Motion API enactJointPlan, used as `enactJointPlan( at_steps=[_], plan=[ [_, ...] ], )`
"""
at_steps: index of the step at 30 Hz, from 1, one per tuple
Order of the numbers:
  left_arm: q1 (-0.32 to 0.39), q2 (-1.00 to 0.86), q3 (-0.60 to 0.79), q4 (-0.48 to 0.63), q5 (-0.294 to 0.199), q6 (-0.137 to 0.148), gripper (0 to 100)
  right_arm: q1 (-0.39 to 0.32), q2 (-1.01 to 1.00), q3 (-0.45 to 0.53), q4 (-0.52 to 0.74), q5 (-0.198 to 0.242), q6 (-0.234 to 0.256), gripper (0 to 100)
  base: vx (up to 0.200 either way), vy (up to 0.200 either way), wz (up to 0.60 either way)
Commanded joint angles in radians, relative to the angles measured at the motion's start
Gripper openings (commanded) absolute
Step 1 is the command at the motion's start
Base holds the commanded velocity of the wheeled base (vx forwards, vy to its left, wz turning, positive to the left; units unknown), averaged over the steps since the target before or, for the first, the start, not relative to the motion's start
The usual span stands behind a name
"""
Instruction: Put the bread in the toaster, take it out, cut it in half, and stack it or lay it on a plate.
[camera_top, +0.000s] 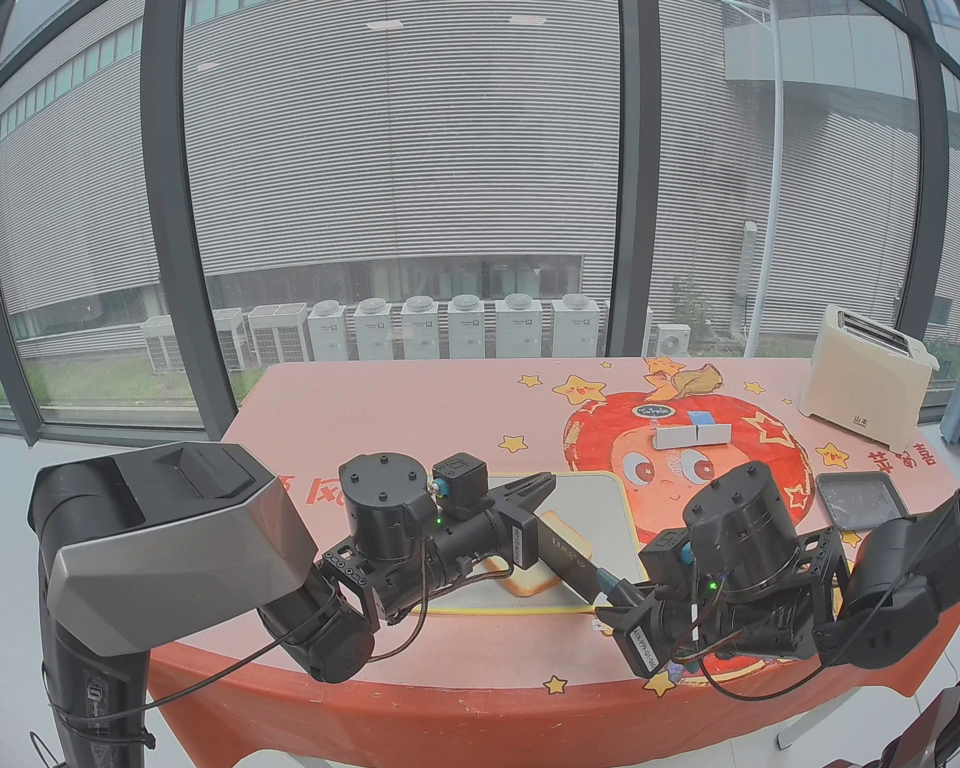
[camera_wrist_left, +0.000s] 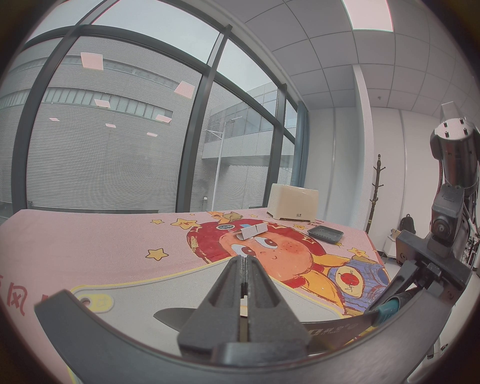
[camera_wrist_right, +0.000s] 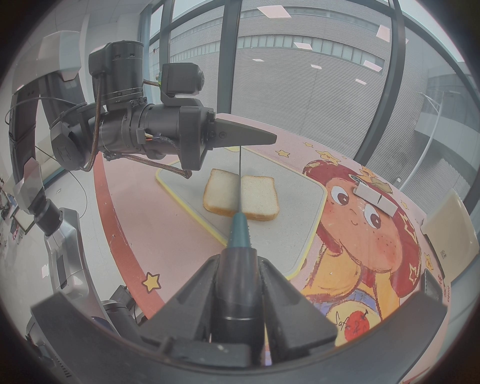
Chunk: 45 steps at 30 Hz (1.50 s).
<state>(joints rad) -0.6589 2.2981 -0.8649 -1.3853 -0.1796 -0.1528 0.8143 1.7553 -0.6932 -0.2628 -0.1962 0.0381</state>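
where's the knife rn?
Head view, low centre: the knife is in the right gripper, blade across the bread on the cutting board, beneath the shut left gripper.

pink tablecloth (camera_top: 400, 410) (cartoon print); small white blocks (camera_top: 692, 434), perhaps paper, on it.

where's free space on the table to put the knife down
Free: pink cloth between the cutting board and the window, and the board's far right corner. Crowded: over the bread, where the left gripper and the right gripper's knife meet.
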Motion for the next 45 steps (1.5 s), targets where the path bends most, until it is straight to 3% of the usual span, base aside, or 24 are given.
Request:
enactJointPlan(
  at_steps=[1, 33, 45],
  plan=[
    [0.005, 0.027, -0.005, 0.006, -0.001, -0.001, 0, -0.001, 0.000, -0.003, -0.004, 0.000, 0.000, 0, 0.000, 0.000, 0.00],
    [0.010, 0.049, -0.016, -0.001, 0.000, -0.001, 0, -0.007, -0.033, -0.012, -0.042, 0.001, 0.008, 0, 0.000, 0.000, 0.00],
    [0.010, 0.049, -0.013, -0.001, -0.001, -0.001, 0, -0.007, -0.051, -0.017, -0.092, -0.003, 0.036, 0, 0.000, 0.000, 0.00]
  ],
)
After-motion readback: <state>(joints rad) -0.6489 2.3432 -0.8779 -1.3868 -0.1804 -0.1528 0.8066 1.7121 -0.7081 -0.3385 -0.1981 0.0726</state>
